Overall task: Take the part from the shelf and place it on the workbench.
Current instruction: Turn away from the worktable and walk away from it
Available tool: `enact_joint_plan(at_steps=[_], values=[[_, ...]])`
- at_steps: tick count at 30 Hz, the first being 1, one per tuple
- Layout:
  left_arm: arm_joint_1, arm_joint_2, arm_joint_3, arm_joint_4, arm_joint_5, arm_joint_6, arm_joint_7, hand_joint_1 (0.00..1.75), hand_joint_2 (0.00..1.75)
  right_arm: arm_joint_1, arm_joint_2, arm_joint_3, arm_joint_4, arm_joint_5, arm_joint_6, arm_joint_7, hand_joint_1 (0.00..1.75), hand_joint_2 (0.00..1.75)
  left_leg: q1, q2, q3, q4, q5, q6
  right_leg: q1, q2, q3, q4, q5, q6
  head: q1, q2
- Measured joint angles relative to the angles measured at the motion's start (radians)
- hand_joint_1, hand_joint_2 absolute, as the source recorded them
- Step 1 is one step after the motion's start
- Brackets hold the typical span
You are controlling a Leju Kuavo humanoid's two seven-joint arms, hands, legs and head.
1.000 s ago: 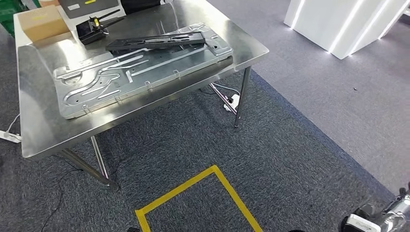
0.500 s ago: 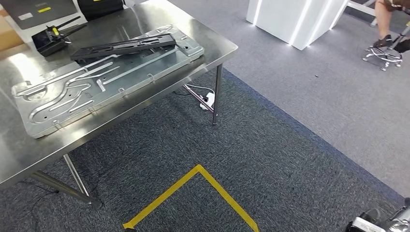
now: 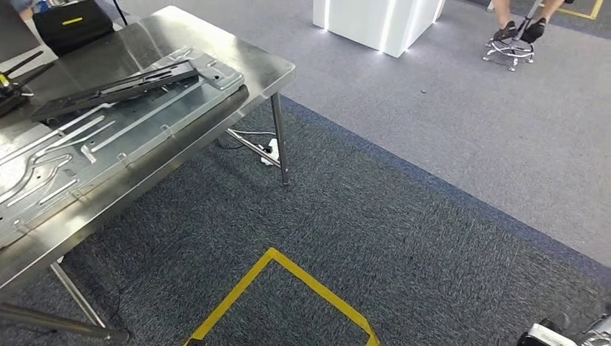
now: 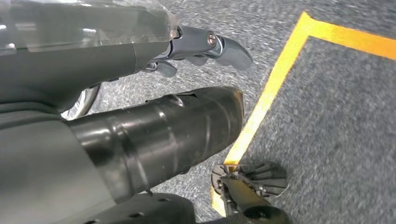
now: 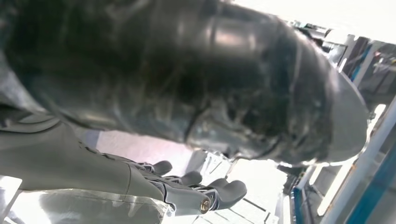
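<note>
- The left arm hangs at the robot's side; the right hand points upward. The left hand (image 4: 201, 46) is loose over the carpet, fingers (image 4: 231, 50) apart and holding nothing.
- Same deal with the right hand (image 5: 196, 193): fingers relaxed, nothing in them.
- On the carpet just ahead there's a corner of yellow tape (image 3: 288, 268).
- Further out on the left is the steel counter (image 3: 248, 54), with a big stamped metal panel (image 3: 108, 137) flat on it.
- The long black part (image 3: 115, 88) lies across that panel's far side. I'd guess that's the task's thing and it's already on the counter, but I can't tell for sure.
- Handling-wise it looks stiff, thin and pretty light. It's long though, so grab it near the middle or it'll tip. It could also skate around on that ribbed sheet metal.
- Way at the back there's a white lit pillar (image 3: 375, 21), plus a person's feet (image 3: 522, 30) on a stool.
</note>
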Motion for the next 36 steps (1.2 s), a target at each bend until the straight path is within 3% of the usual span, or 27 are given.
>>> enact_joint_plan(at_steps=[2, 3, 4, 6, 8, 10, 12, 14, 16, 17, 18, 19, 20, 21, 23, 25, 27, 29, 31, 33, 34, 35, 36], values=[[0.004, 0.0, 0.0, 0.0, -0.001, 0.0, 0.0, 0.0, 0.0, -0.001, 0.004, 0.0, 0.002, -0.002, 0.0, 0.0, 0.0, 0.0, 0.0, -0.021, -0.066, 0.136, -0.057, 0.0, 0.003, 0.023, -0.002, 0.002, 0.0, -0.005, 0.0, 0.0], [0.006, 0.0, 0.0, 0.0, -0.002, 0.0, 0.001, 0.0, 0.0, -0.001, 0.004, 0.0, 0.003, -0.003, 0.0, 0.0, 0.0, 0.0, 0.0, -0.023, -0.085, 0.171, -0.059, 0.0, 0.004, 0.037, -0.002, 0.003, 0.0, -0.005, 0.0, 0.0], [0.008, 0.0, 0.0, 0.0, -0.003, 0.0, 0.001, 0.0, 0.0, -0.001, 0.004, -0.001, 0.005, -0.004, 0.0, 0.0, 0.0, 0.0, 0.0, -0.024, -0.087, 0.166, -0.041, 0.002, 0.004, 0.051, -0.002, 0.005, 0.0, -0.005, 0.0, 0.0], [0.008, 0.0, 0.0, 0.0, -0.004, 0.0, 0.001, 0.0, 0.0, -0.001, 0.004, -0.001, 0.006, -0.004, 0.0, 0.0, 0.0, 0.0, 0.0, -0.044, -0.041, 0.049, 0.039, 0.008, 0.004, 0.079, -0.001, 0.011, -0.003, -0.003, 0.0, 0.0], [0.008, 0.002, 0.0, 0.0, -0.005, 0.0, 0.001, 0.0, 0.0, -0.003, 0.005, -0.001, 0.007, -0.004, 0.0, 0.0, 0.0, 0.0, 0.002, -0.094, 0.004, -0.07, 0.088, 0.014, 0.005, 0.104, -0.008, 0.02, -0.005, 0.005, 0.0, 0.0], [0.007, 0.003, 0.0, 0.0, -0.005, -0.001, 0.0, 0.0, 0.0, -0.004, 0.006, -0.001, 0.008, -0.004, 0.0, 0.0, 0.0, 0.0, 0.0, -0.116, 0.014, -0.103, 0.09, 0.02, 0.002, 0.126, -0.017, 0.022, -0.003, 0.019, 0.0, 0.0], [0.005, 0.003, 0.0, 0.0, -0.005, -0.002, -0.002, 0.0, 0.0, -0.003, 0.007, -0.002, 0.008, -0.005, 0.0, 0.0, 0.0, 0.0, 0.0, -0.09, 0.02, -0.112, 0.096, 0.03, -0.002, 0.139, -0.021, 0.02, 0.001, 0.033, 0.0, 0.0], [0.004, 0.003, 0.0, 0.0, -0.006, -0.002, -0.005, 0.0, 0.0, -0.005, 0.007, -0.004, 0.008, -0.005, 0.0, 0.0, 0.0, 0.0, 0.003, -0.062, 0.028, -0.128, 0.106, 0.043, 0.001, 0.095, -0.044, 0.065, -0.028, 0.041, 0.004, 0.0], [0.003, 0.003, 0.0, 0.0, -0.008, -0.003, -0.007, 0.0, 0.0, -0.011, 0.007, -0.005, 0.009, -0.006, 0.0, 0.0, 0.0, 0.0, 0.001, -0.033, 0.03, -0.134, 0.108, 0.05, 0.002, 0.032, -0.101, 0.182, -0.092, 0.047, 0.007, 0.0], [0.004, 0.003, 0.0, 0.0, -0.009, -0.003, -0.007, 0.0, 0.0, -0.013, 0.007, -0.005, 0.01, -0.006, 0.0, 0.0, 0.0, 0.0, -0.001, -0.018, 0.03, -0.133, 0.107, 0.051, 0.0, 0.019, -0.131, 0.244, -0.118, 0.051, 0.007, 0.0], [0.005, 0.003, 0.0, 0.0, -0.009, -0.003, -0.007, 0.0, 0.0, -0.014, 0.007, -0.005, 0.011, -0.006, 0.0, 0.0, 0.0, 0.0, -0.003, -0.003, 0.03, -0.132, 0.105, 0.051, -0.002, 0.012, -0.15, 0.282, -0.126, 0.054, 0.007, 0.0], [0.006, 0.003, 0.0, 0.0, -0.01, -0.003, -0.007, 0.0, 0.0, -0.013, 0.007, -0.005, 0.012, -0.006, 0.0, 0.0, 0.0, 0.0, -0.003, 0.012, 0.031, -0.132, 0.103, 0.05, -0.004, 0.008, -0.151, 0.283, -0.116, 0.055, 0.007, 0.0], [0.005, 0.003, 0.0, 0.0, -0.01, -0.003, -0.007, 0.0, 0.0, -0.014, 0.007, -0.005, 0.013, -0.007, 0.0, 0.0, 0.0, 0.0, -0.003, 0.025, 0.033, -0.131, 0.1, 0.048, -0.004, 0.003, -0.129, 0.244, -0.088, 0.055, 0.007, 0.0], [0.004, 0.003, 0.0, 0.0, -0.01, -0.003, -0.007, 0.0, 0.0, -0.014, 0.007, -0.005, 0.014, -0.007, 0.0, 0.0, 0.0, 0.0, -0.003, 0.036, 0.037, -0.131, 0.096, 0.046, -0.004, -0.011, -0.091, 0.174, -0.053, 0.053, 0.007, 0.0], [0.002, 0.003, 0.0, 0.0, -0.01, -0.003, -0.007, 0.0, 0.0, -0.015, 0.007, -0.005, 0.014, -0.007, 0.0, 0.0, 0.0, 0.0, -0.007, 0.053, 0.045, -0.131, 0.088, 0.036, 0.005, -0.049, -0.021, 0.048, -0.01, 0.041, 0.007, 0.0], [0.001, 0.003, 0.0, 0.0, -0.01, -0.003, -0.007, 0.0, 0.0, -0.016, 0.007, -0.005, 0.014, -0.007, 0.0, 0.0, 0.0, 0.0, -0.011, 0.068, 0.053, -0.131, 0.081, 0.026, 0.014, -0.062, -0.003, 0.01, -0.009, 0.027, 0.006, 0.0], [-0.002, 0.002, 0.0, 0.0, -0.008, -0.004, -0.007, 0.0, 0.0, -0.014, 0.008, -0.006, 0.012, -0.006, 0.0, -0.001, 0.0, 0.0, -0.009, 0.077, 0.06, -0.13, 0.074, 0.016, 0.013, -0.04, -0.003, 0.005, -0.006, 0.015, 0.006, 0.0], [-0.003, 0.002, 0.0, 0.0, -0.003, -0.004, -0.007, 0.0, 0.0, -0.012, 0.009, -0.007, 0.011, -0.005, 0.0, -0.003, 0.0, 0.0, -0.006, 0.043, 0.048, -0.09, 0.042, 0.007, 0.008, -0.019, 0.001, -0.003, -0.002, 0.002, 0.005, 0.0], [-0.001, 0.002, 0.001, 0.0, 0.0, -0.003, -0.006, 0.0, 0.0, -0.011, 0.013, -0.008, 0.01, -0.006, 0.0, -0.006, 0.0, 0.0, -0.004, -0.007, -0.009, 0.032, -0.024, 0.003, 0.006, 0.002, 0.003, -0.006, 0.0, -0.006, 0.004, 0.0], [0.003, 0.002, 0.001, 0.0, 0.002, -0.003, -0.004, 0.0, 0.0, -0.006, 0.018, -0.01, 0.01, -0.008, 0.0, -0.009, 0.0, 0.0, -0.003, -0.021, -0.076, 0.159, -0.066, 0.003, 0.008, 0.028, 0.003, -0.004, -0.001, -0.009, 0.004, 0.0], [0.005, 0.002, 0.001, 0.0, 0.003, -0.003, -0.002, 0.0, 0.0, -0.003, 0.019, -0.012, 0.01, -0.01, 0.0, -0.011, 0.0, 0.0, -0.003, -0.022, -0.09, 0.175, -0.056, 0.004, 0.008, 0.042, 0.004, -0.004, -0.001, -0.009, 0.004, 0.0], [0.007, 0.002, 0.002, 0.0, 0.003, -0.003, -0.002, 0.0, 0.0, 0.0, 0.021, -0.013, 0.01, -0.011, 0.0, -0.014, 0.0, 0.0, -0.003, -0.023, -0.086, 0.152, -0.026, 0.005, 0.008, 0.057, 0.006, -0.002, -0.002, -0.008, 0.004, 0.0], [0.008, 0.002, 0.002, 0.0, 0.004, -0.002, -0.001, 0.0, 0.0, 0.002, 0.022, -0.014, 0.01, -0.013, 0.0, -0.016, 0.0, 0.0, -0.003, -0.031, -0.064, 0.092, 0.017, 0.007, 0.008, 0.072, 0.007, 0.001, -0.004, -0.007, 0.004, 0.0]])
